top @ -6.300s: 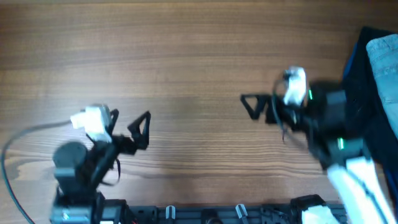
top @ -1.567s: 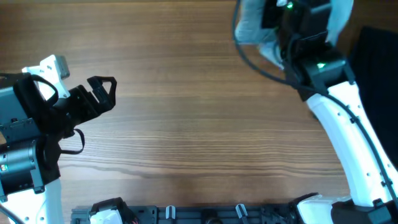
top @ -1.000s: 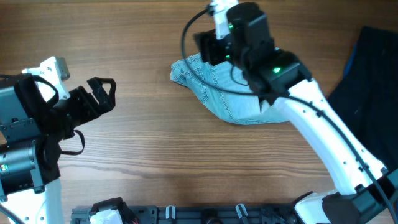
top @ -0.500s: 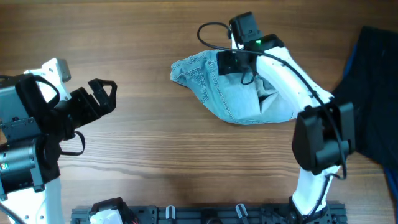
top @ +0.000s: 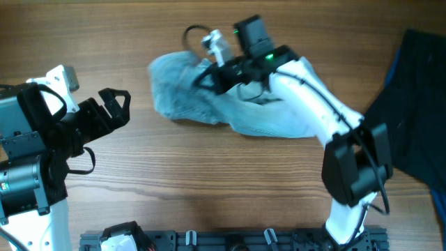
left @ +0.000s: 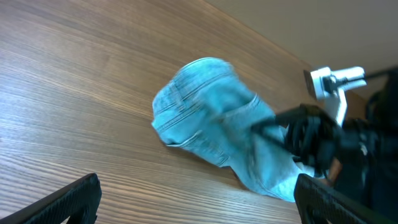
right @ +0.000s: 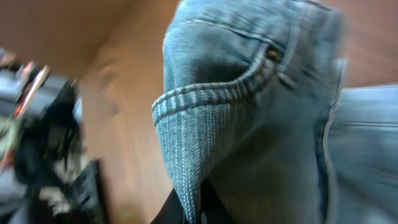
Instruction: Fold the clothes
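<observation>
The clothes, light blue denim shorts (top: 265, 115), hang crumpled and motion-blurred from the right gripper, partly lifted off the wooden table, centre back. My right gripper (top: 208, 78) is on their left part, shut on a fold of denim. In the right wrist view the pinched stitched edge of the shorts (right: 249, 93) rises from between the right gripper's (right: 196, 208) dark fingers. My left gripper (top: 115, 104) hovers open to the left, apart from the cloth. Its wrist view shows the shorts (left: 211, 124) ahead, with the left gripper (left: 199, 205) holding nothing and the right gripper (left: 280, 124) on the denim.
A dark navy cloth with a bright blue edge (top: 411, 104) lies at the table's right edge. The right arm's white links (top: 327, 111) stretch across the middle right. A rail with mounts (top: 230, 240) runs along the front edge.
The right gripper has shut on the denim and swung left, dragging the shorts' left part further left. The left arm has risen and moved a little sideways, open.
</observation>
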Action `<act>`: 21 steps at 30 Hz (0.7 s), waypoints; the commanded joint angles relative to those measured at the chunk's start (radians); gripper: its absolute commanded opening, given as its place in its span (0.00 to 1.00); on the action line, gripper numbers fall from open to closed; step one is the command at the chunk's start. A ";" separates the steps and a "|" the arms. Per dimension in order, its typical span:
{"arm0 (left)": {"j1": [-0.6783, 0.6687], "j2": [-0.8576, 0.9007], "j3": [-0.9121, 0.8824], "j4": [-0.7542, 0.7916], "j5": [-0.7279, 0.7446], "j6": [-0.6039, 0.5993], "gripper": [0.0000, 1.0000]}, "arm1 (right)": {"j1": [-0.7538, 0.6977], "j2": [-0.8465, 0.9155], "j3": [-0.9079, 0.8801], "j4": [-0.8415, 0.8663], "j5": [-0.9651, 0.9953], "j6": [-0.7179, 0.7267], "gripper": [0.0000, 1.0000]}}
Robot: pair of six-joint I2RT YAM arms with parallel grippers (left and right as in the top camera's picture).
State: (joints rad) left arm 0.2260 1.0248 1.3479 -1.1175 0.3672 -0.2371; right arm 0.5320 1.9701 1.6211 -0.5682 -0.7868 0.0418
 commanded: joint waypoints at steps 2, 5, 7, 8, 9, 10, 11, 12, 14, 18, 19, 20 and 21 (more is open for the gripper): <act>0.007 0.002 0.014 0.006 -0.060 0.024 1.00 | 0.161 -0.037 0.008 -0.061 0.091 -0.095 0.29; 0.007 0.004 0.014 0.006 -0.059 0.024 1.00 | 0.194 -0.040 0.008 -0.075 0.328 -0.087 0.41; 0.007 0.004 0.014 0.006 -0.059 0.024 1.00 | 0.167 -0.043 0.008 -0.080 0.448 -0.019 0.47; 0.007 0.003 0.014 0.005 -0.059 0.024 0.99 | 0.137 -0.047 0.008 -0.093 0.507 0.028 0.52; 0.007 0.004 0.014 0.005 -0.058 0.024 1.00 | 0.100 -0.053 0.008 -0.114 0.548 0.069 0.56; 0.007 0.004 0.014 0.003 -0.059 0.024 1.00 | 0.066 -0.059 0.008 -0.136 0.570 0.096 0.60; 0.007 0.004 0.014 0.001 -0.058 0.024 1.00 | 0.018 -0.060 0.008 -0.172 0.588 0.116 0.63; 0.007 0.004 0.014 0.000 -0.058 0.024 1.00 | -0.024 -0.061 0.008 -0.208 0.597 0.118 0.64; 0.007 0.004 0.014 0.001 -0.058 0.024 1.00 | -0.103 -0.061 0.007 -0.296 0.597 0.122 0.66; 0.007 0.004 0.014 0.003 -0.059 0.024 1.00 | -0.235 -0.057 0.007 -0.481 0.597 0.145 0.69; 0.007 0.004 0.014 0.003 -0.059 0.024 0.99 | -0.251 -0.057 0.007 -0.510 0.596 0.145 0.70; 0.007 0.004 0.014 0.003 -0.059 0.024 1.00 | -0.271 -0.057 0.006 -0.553 0.596 0.146 0.73; 0.007 0.004 0.014 0.003 -0.058 0.024 1.00 | -0.283 -0.057 0.006 -0.595 0.592 0.150 0.75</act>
State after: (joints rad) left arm 0.2260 1.0248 1.3479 -1.1183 0.3172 -0.2363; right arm 0.2657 1.9430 1.6218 -1.0939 -0.2096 0.1619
